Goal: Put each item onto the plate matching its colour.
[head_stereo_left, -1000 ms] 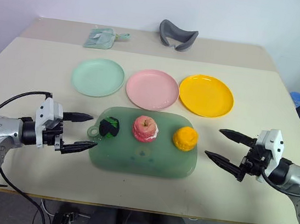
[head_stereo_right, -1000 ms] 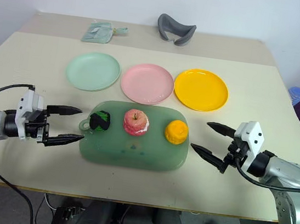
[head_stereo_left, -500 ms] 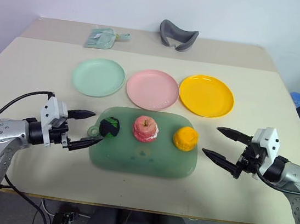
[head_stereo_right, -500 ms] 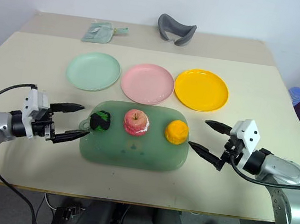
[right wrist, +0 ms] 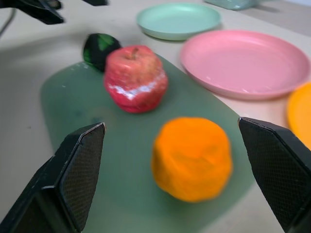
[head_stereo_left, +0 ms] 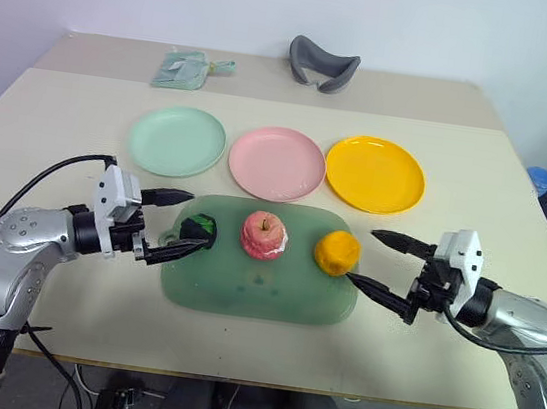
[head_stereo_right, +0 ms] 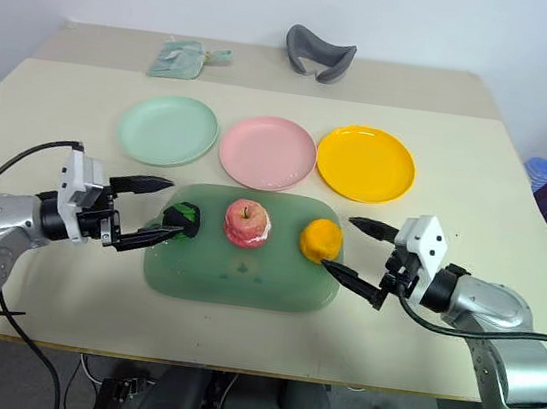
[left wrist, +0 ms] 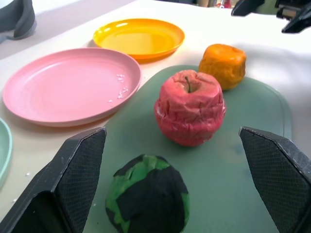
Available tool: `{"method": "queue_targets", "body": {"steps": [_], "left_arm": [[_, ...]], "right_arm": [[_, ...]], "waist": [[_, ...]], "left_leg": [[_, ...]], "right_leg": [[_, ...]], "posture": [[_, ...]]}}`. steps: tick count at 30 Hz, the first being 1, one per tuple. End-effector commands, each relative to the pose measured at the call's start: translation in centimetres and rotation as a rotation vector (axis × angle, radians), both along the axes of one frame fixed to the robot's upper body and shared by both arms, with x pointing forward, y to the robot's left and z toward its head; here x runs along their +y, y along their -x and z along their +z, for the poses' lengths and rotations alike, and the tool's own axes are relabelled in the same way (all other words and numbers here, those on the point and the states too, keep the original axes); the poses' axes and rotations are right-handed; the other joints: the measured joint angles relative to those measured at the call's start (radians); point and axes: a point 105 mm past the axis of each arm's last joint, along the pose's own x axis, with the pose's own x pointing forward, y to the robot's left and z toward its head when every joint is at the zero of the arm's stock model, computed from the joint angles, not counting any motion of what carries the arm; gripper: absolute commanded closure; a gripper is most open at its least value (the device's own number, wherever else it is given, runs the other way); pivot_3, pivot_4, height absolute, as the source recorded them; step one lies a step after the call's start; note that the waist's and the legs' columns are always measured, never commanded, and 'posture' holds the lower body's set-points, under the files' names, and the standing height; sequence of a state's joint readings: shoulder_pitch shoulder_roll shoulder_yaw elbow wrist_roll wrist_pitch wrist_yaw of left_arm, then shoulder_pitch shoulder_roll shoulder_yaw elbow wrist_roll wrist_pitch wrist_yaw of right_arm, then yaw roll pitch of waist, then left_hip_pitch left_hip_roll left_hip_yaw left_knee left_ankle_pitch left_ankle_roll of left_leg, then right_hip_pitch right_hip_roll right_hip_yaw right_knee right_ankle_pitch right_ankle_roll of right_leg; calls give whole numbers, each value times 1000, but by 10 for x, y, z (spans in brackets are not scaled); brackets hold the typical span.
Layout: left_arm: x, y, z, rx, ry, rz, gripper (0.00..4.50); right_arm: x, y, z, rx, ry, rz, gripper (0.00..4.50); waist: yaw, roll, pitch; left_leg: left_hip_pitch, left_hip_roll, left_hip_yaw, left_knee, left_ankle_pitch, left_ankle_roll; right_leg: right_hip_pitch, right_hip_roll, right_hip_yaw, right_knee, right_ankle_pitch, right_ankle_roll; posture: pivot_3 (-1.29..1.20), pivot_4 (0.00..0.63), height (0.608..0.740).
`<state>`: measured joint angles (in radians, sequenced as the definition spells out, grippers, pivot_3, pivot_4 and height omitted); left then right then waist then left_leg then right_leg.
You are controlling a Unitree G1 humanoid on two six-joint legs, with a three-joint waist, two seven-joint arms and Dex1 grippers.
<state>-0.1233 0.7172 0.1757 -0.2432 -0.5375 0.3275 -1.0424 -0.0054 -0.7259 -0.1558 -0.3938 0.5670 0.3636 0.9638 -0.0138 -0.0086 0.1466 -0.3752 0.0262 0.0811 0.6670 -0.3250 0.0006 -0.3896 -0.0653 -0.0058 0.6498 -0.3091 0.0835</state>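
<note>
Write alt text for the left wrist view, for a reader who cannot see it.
The open left gripper frames a dark green-black lump on a muted green tray, with a pink-red apple and an orange fruit farther along it. Beyond the tray lie an empty pink plate and yellow-orange plate.

Plates [left wrist: 73, 85] glossy plastic; apple [left wrist: 189, 114] cracked, matt; tray [head_stereo_left: 257, 288] perhaps matt plastic
</note>
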Motion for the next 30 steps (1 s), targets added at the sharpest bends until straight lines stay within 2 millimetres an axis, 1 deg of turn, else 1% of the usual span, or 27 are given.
{"method": "queue_targets", "body": {"steps": [1, 3, 6, 9, 13, 15, 21, 27, 30], "left_arm": [[-6, -13, 17, -75, 62, 99, 0], [-8, -22, 16, -74, 69, 193, 0], [-18, -26, 15, -35, 120, 242, 0], [-29, -16, 7, 22, 135, 211, 0], [-25, -7, -1, 74, 119, 197, 0], [-22, -5, -3, 88, 106, 192, 0], [-12, -3, -19, 109, 14, 235, 0], [-13, -3, -34, 114, -49, 251, 0], [-13, -6, -40, 120, -62, 266, 0]], "right_arm": [[18, -1, 17, -85, 13, 96, 40], [25, -3, 22, -107, 20, 130, 40], [35, -4, 31, -119, 15, 172, 40], [52, -3, 37, -123, 19, 251, 40], [69, -10, 44, -135, 3, 300, 40], [72, -12, 45, -138, 9, 309, 40], [77, -16, 48, -148, 13, 316, 40], [77, -15, 46, -145, 16, 318, 40], [75, -19, 47, -162, 13, 300, 40]], "waist": [[0, 0, 0], [2, -1, 0], [2, -1, 0], [-2, -1, 0], [-5, -1, 0], [-1, -1, 0], [1, -2, 1], [0, -2, 1], [-1, -2, 1]], "left_leg": [[0, 0, 0, 0, 0, 0], [0, 0, 0, 1, 0, 0], [0, 0, 0, 1, 0, 0], [0, 0, 0, 1, 2, -4], [0, 1, 0, 1, 2, -4], [0, 1, 0, 1, 2, -4], [0, 0, 0, 1, 3, -5], [0, 0, 0, 1, 3, -5], [0, 0, 0, 1, 3, -5]], "right_leg": [[0, 0, 0, 0, 0, 0], [0, 0, 0, 0, 0, 0], [0, 1, 0, 1, 0, 0], [0, 1, 0, 1, 0, 0], [0, 1, 0, 1, 0, 0], [-1, 1, 0, 2, 0, 0], [0, 0, 0, 1, 0, 0], [0, 0, 0, 1, 0, 0], [0, 0, 0, 1, 0, 0]], "posture": [[0, 150, 740], [0, 150, 740], [0, 150, 740], [0, 150, 740], [0, 150, 740], [0, 150, 740], [0, 150, 740], [0, 150, 740], [0, 150, 740]]}}
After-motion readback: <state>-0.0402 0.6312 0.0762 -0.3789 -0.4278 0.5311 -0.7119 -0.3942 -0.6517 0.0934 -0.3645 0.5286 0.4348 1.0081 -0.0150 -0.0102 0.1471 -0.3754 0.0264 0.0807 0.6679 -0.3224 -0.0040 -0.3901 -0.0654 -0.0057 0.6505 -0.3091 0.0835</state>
